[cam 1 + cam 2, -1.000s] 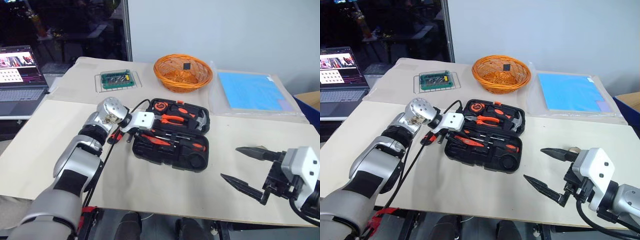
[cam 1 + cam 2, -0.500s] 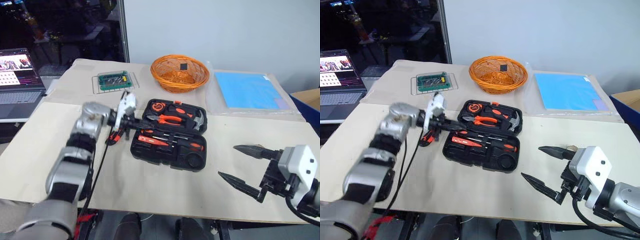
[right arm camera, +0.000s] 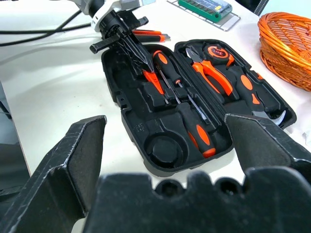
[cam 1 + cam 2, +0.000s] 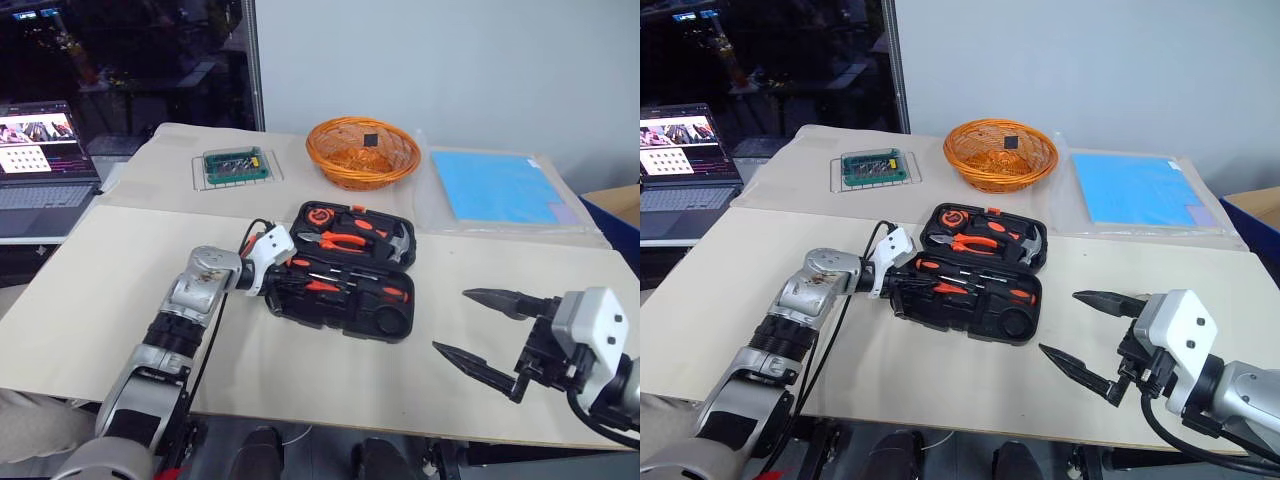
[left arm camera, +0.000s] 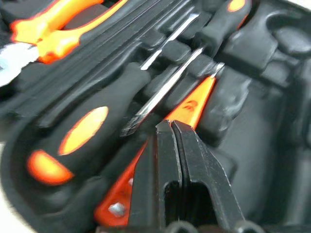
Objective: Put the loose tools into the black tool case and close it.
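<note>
The black tool case lies open in the middle of the table. Pliers, a tape measure and black-and-orange screwdrivers sit in its slots. My left gripper is shut and reaches into the case's left end. In the left wrist view the left gripper has its tips pressed together over a small orange screwdriver lying in the case, with nothing seen between them. An orange-black utility knife lies on the table just behind that gripper. My right gripper hangs wide open, right of the case and clear of it.
An orange wicker basket stands behind the case. A green bit holder on a wire rack is at the back left, and a blue sheet at the back right. A laptop sits far left.
My left arm has turned its gripper at the case's left end. Its fingers have gone from open to shut. The right gripper has stayed put.
</note>
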### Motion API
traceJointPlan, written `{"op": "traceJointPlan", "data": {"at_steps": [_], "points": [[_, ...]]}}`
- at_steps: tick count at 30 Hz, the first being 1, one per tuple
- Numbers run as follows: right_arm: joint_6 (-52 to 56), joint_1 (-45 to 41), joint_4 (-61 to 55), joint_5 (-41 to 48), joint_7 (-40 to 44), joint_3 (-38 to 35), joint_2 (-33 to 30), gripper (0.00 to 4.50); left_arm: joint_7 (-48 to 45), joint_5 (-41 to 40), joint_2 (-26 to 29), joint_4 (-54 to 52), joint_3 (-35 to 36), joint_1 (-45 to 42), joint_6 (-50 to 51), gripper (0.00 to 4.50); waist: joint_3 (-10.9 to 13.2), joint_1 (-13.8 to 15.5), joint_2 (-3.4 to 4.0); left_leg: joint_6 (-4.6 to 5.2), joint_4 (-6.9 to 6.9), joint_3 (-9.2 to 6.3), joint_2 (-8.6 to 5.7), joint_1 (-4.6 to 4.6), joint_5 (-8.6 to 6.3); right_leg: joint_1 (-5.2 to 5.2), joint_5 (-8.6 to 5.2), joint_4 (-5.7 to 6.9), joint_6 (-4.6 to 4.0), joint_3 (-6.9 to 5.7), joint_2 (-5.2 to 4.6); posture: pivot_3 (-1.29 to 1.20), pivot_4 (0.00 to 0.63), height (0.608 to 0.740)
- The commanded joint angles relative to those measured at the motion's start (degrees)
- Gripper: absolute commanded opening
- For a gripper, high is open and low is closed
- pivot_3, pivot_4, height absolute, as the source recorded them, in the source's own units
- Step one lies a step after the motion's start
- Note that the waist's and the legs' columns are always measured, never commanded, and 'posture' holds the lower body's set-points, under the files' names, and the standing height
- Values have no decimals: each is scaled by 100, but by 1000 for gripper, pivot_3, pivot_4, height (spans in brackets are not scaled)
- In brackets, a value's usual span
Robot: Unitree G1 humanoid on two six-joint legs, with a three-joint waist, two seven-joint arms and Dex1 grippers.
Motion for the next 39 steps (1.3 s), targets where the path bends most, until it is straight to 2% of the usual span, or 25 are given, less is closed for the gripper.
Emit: {"op": "traceJointPlan", "data": {"at_steps": [1,4,8,12,16,18,19,20,24,27,31,33,35,37,39], "points": [[-121,-225,40,136,2,136,-1,4500,953,-532,182,-879,1146,-62,268,654,6,-33,-10,1,-1,-1,2,-1,1,-3,0,0,0,0,1,0,150,740],[-149,-343,128,147,52,224,13,4500,1640,-420,341,-1350,1385,146,556,1737,5,-84,-8,2,-7,-2,2,0,1,-2,5,0,10,2,3,0,150,740],[-147,-555,276,342,248,365,-20,4500,3001,-12,399,-2091,1595,542,1605,3117,5,-65,-7,2,-18,-1,-8,7,1,4,11,-3,33,4,-2,0,150,740],[-180,-738,395,359,374,440,-77,4500,3699,181,239,-2396,1337,824,2355,4463,9,-15,-16,1,-19,-4,-8,4,0,1,10,-3,31,1,-2,0,150,740],[-199,-845,463,319,473,448,-110,4500,4060,388,194,-2203,1069,1081,2397,4463,9,3,-16,-6,-19,-1,-8,4,-4,0,-4,-5,3,2,-3,0,150,740],[-199,-862,463,322,490,426,-120,4500,4102,363,156,-2089,1027,1129,2312,3876,9,9,-16,-11,-24,-1,-8,4,-7,-3,0,-5,-12,2,-3,0,150,740],[-205,-856,457,311,510,407,-126,4500,4119,343,125,-2036,1006,1159,2267,3762,9,13,-16,-11,-28,-1,-8,5,-7,-4,-1,-5,-14,2,-3,0,150,740],[-209,-849,456,307,524,387,-127,4500,4138,338,110,-1991,987,1189,2200,3255,9,18,-16,-11,-30,-1,-8,6,-7,-5,-1,-5,-15,2,-3,0,150,740],[-227,-784,437,265,537,329,-122,4500,4049,212,129,-1993,1061,1269,1869,1794,9,27,-16,-24,-33,1,-9,7,-15,-4,1,-7,-21,2,-5,0,150,740],[-236,-676,375,246,496,277,-68,4500,3443,-189,200,-2275,1286,1240,928,1781,10,34,-17,-29,-33,2,-9,5,-18,-4,5,-13,-28,2,-5,0,150,740],[-262,-443,281,253,479,91,-8,4500,1552,-1050,682,-2349,1201,906,258,1781,12,45,-21,-30,-38,2,-8,-7,-19,-10,13,-24,-42,-2,-6,0,150,740],[-281,-378,263,250,476,26,7,4500,687,-1205,955,-2177,843,689,142,1781,12,41,-20,-28,-40,5,-8,-7,-18,-10,13,-26,-43,0,-6,0,150,740],[-304,-361,256,233,455,20,13,4500,-168,-927,1072,-1777,242,397,-661,1781,10,52,-16,-29,-41,5,-8,-6,-18,-8,12,-29,-43,-1,-5,0,150,740],[-318,-325,226,226,431,2,10,4500,-921,-597,1082,-1052,-323,-62,-1353,1781,7,62,-12,-31,-40,9,-12,-1,-19,-1,11,-37,-43,0,-9,0,150,740],[-299,-244,156,282,405,-118,11,4500,-1742,-563,1011,-391,-696,-547,-1622,1781,8,57,-13,-30,-39,10,-13,-1,-19,0,8,-41,-36,0,-9,0,150,740]]}}
